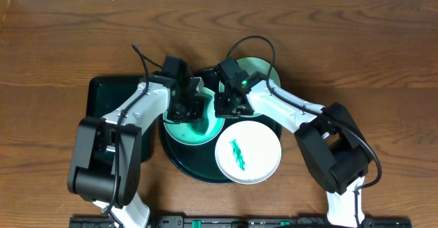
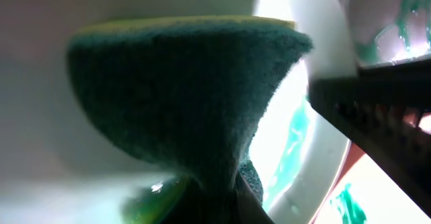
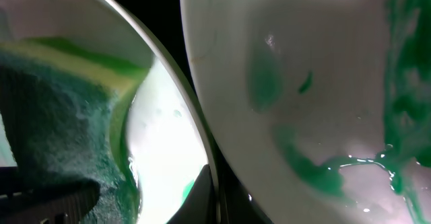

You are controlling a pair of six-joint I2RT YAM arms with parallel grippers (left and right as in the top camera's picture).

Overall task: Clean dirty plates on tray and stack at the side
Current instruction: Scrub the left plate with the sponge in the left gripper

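The round dark tray (image 1: 179, 161) holds three plates. A pale-mint plate (image 1: 198, 133) with green smears lies at its left. My left gripper (image 1: 186, 108) is shut on a green-and-yellow sponge (image 2: 182, 96) and presses it onto this plate (image 2: 40, 177). My right gripper (image 1: 224, 106) is shut on that plate's right rim (image 3: 168, 163), with a finger (image 3: 205, 197) on the edge. A second smeared plate (image 1: 260, 69) lies behind the right gripper and fills the right half of the right wrist view (image 3: 303, 83). A white plate (image 1: 248, 153) with a green scribble sits at the tray's front right.
A black rectangular tray (image 1: 102, 94) stands left of the round tray, under the left arm. Bare wooden table (image 1: 383, 64) surrounds both trays. The two arms meet closely over the round tray's middle.
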